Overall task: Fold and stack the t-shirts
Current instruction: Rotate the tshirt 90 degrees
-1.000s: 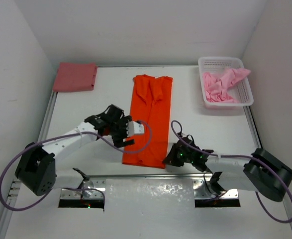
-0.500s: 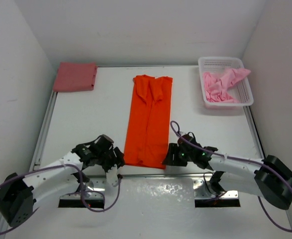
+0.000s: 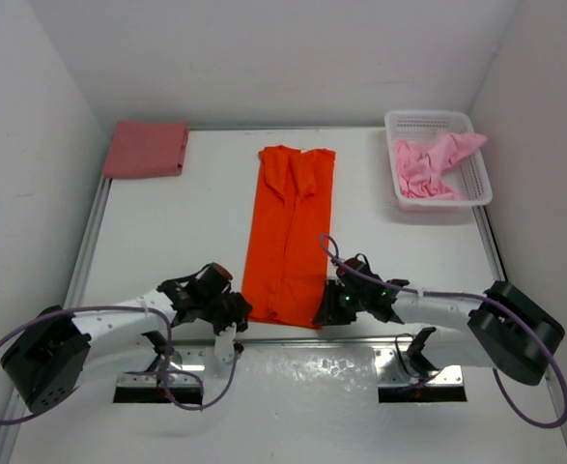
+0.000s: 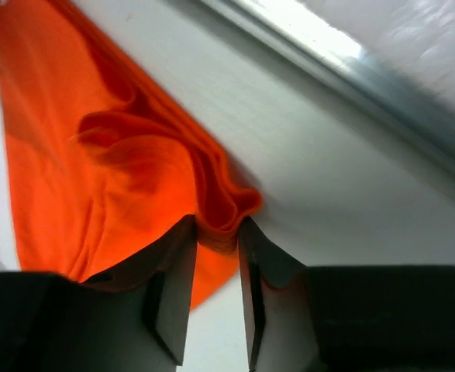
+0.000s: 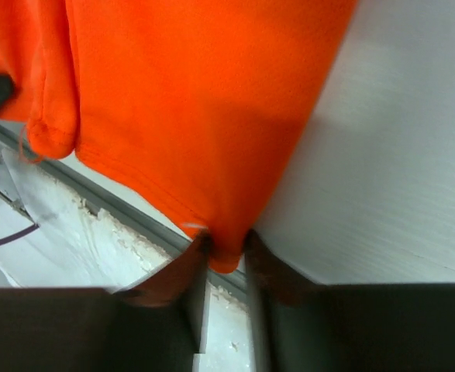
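The bright orange t-shirt (image 3: 291,232) lies as a long narrow strip down the middle of the table, collar end at the back. My left gripper (image 3: 241,314) is shut on its near left corner, where the cloth (image 4: 95,155) bunches up between the fingertips of the left gripper (image 4: 215,232). My right gripper (image 3: 320,312) is shut on the near right corner, and the hem of the orange cloth (image 5: 196,101) is pinched in the right gripper (image 5: 225,246). A folded rose-red t-shirt (image 3: 148,148) rests at the back left. A crumpled light pink t-shirt (image 3: 426,164) lies in the basket.
The white perforated basket (image 3: 438,118) stands at the back right. A metal rail (image 3: 293,346) runs along the near table edge just in front of both grippers, also seen as a bright metal rail (image 4: 351,62). White walls close in the left, back and right sides.
My left arm swung from beside the orange shirt's middle down to its near left corner and closed on it. My right gripper opened at the near right corner and closed on the hem.
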You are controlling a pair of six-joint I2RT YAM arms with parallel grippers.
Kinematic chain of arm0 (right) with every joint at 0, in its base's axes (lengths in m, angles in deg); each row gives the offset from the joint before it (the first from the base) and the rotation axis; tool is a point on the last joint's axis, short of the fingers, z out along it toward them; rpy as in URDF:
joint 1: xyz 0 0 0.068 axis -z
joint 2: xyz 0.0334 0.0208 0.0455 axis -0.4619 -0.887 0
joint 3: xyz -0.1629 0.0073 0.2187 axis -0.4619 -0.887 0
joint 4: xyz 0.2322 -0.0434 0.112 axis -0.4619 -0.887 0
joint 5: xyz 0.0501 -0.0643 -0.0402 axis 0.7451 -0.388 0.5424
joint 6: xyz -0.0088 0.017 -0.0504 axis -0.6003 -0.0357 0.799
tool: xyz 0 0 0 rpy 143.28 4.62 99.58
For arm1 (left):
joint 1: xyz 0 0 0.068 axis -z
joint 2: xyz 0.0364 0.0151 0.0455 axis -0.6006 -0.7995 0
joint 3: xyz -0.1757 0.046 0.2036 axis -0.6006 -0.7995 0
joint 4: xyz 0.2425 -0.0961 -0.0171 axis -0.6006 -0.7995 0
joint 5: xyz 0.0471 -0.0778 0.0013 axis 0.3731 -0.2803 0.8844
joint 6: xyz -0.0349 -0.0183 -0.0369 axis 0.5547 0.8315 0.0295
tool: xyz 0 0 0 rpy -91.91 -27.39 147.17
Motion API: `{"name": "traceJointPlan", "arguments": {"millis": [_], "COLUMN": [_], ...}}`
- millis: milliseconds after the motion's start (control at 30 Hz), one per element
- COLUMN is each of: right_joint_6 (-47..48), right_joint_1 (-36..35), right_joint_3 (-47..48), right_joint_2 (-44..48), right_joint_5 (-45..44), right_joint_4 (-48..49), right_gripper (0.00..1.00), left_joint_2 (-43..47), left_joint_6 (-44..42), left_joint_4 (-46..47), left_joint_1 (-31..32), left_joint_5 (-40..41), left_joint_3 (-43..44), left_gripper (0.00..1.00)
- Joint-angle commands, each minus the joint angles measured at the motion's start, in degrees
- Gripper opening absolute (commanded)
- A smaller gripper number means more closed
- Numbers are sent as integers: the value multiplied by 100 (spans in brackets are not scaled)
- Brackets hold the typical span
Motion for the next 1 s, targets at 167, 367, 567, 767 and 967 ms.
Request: {"name": "traceJointPlan", "arguments": {"millis": [167, 367, 567, 767, 967], "right_joint_6": [-3, 312, 1243, 1780, 2035], "right_joint_1": [-15, 414, 1381, 2217, 2630], "right_joint_3": [-405, 181, 1377, 2529, 4144], "right_joint_2": [-169, 279, 394, -448, -1660], "right_joint_5": [-69, -227, -271, -87, 1], "right_joint_4": [-506, -1111, -2148, -2053, -2053], "right_gripper": [0, 0, 0, 0, 0], "left_joint_2": [121, 120, -388, -1197, -1900], "left_joint_6": [1335, 2925, 4175, 4702, 5353], "left_joint_4": [537, 668, 539, 432, 845], "left_joint_1": [512, 494, -426, -1157, -1624], "left_joint_5": [-554, -361, -816, -966, -967], "left_joint_3": [27, 590, 1793, 2892, 3561], "left_gripper": [1, 0, 0, 0, 0]}}
